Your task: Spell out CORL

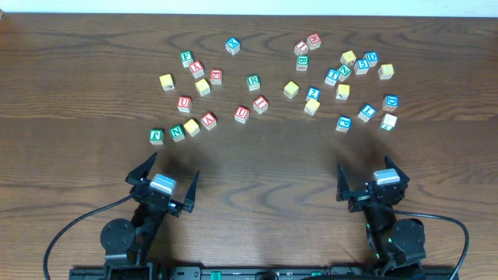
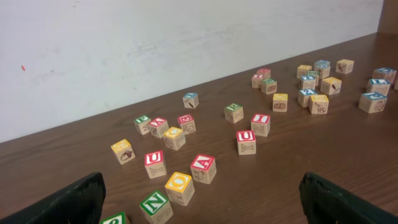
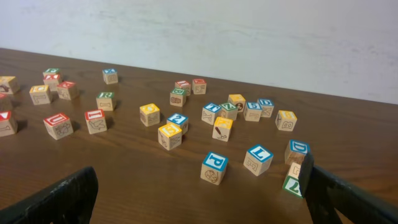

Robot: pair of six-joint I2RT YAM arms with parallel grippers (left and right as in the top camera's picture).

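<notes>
Word: not begun.
Green R cube (image 1: 254,81), blue L cube (image 1: 366,112): scattered on table (image 1: 257,171), untouched.
Left gripper (image 1: 166,180), right gripper (image 1: 367,177): spread, empty.

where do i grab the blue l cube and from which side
Take the blue L cube by two opposite side faces, coming straight down from above with the open right gripper, the nearer one. It sits flat, letter up, clear of the other cubes, so both sides are free. It looks turned at an angle, so rotate the wrist to match.
</notes>
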